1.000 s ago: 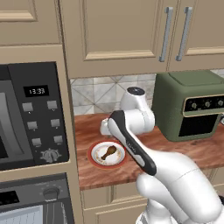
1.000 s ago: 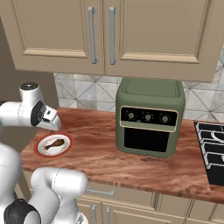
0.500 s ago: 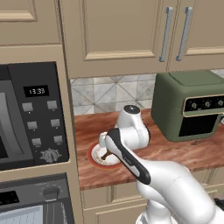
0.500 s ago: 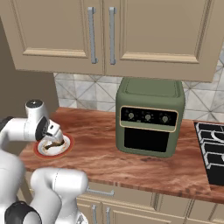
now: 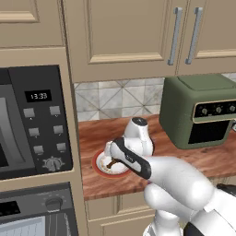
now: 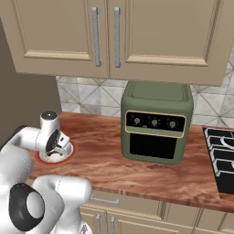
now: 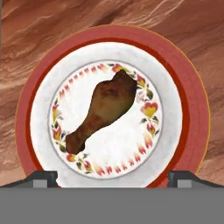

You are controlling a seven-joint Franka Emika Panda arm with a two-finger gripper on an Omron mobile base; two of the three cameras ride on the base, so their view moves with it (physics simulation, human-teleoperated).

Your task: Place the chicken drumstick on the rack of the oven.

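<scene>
I read the gripper (image 7: 112, 177) as hanging low over the plate (image 7: 183, 100), its fingers (image 7: 41, 178) spread wide at the two bottom corners of the hand view, nothing between them. The drumstick (image 7: 105, 111) lies in the middle of the plate, thick end toward the view's upper right, thin bone end toward lower left; the fingers are not touching it.

From the left base view I see the gripper (image 5: 112, 159) pointing down at the plate (image 5: 99, 167), which sits on the wooden tabletop (image 5: 101, 133) close to its left end, next to the tall cabinet column. The drumstick (image 5: 112, 163) shows as a small brown patch under the hand. In that column a microwave (image 5: 37, 122) sits above the oven (image 5: 37, 214), whose knob and window top show at the bottom edge; the rack I cannot make out.

Farther right on the tabletop stands the green oven (image 6: 155, 123), well apart from the plate (image 6: 68, 153), with a tiled wall (image 6: 82, 96) behind
</scene>
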